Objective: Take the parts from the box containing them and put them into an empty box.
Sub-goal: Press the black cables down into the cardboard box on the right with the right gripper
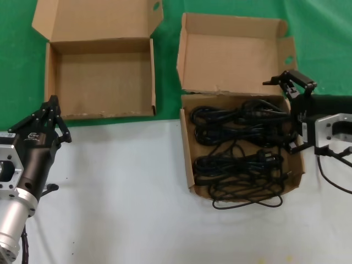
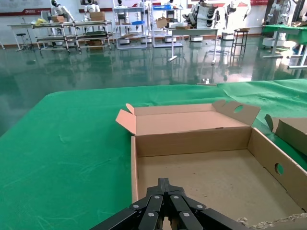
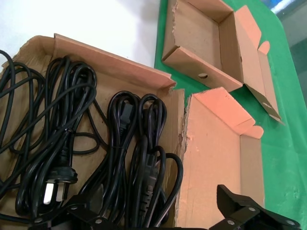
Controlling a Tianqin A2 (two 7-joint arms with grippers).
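Several black coiled power cords (image 1: 239,140) with moulded plugs lie in the right cardboard box (image 1: 187,159), the one with a ragged fold at its lid hinge. One cord loop hangs over its near edge. My right gripper (image 1: 290,113) is open at the box's right side, over the far-right cords, and holds nothing. In the right wrist view its fingertips (image 3: 230,199) straddle a cord bundle (image 3: 139,143) next to the lid fold. The empty box (image 1: 99,82) lies at the far left. My left gripper (image 1: 53,115) is shut and empty in front of that box's near-left corner; it also shows in the left wrist view (image 2: 164,184).
Both boxes sit where the green cloth (image 1: 165,66) meets the white table (image 1: 126,192). Both lids (image 1: 234,52) are open towards the far side. My right arm's thin cable (image 1: 330,176) hangs right of the full box. The left wrist view shows the empty box's side wall (image 2: 192,141).
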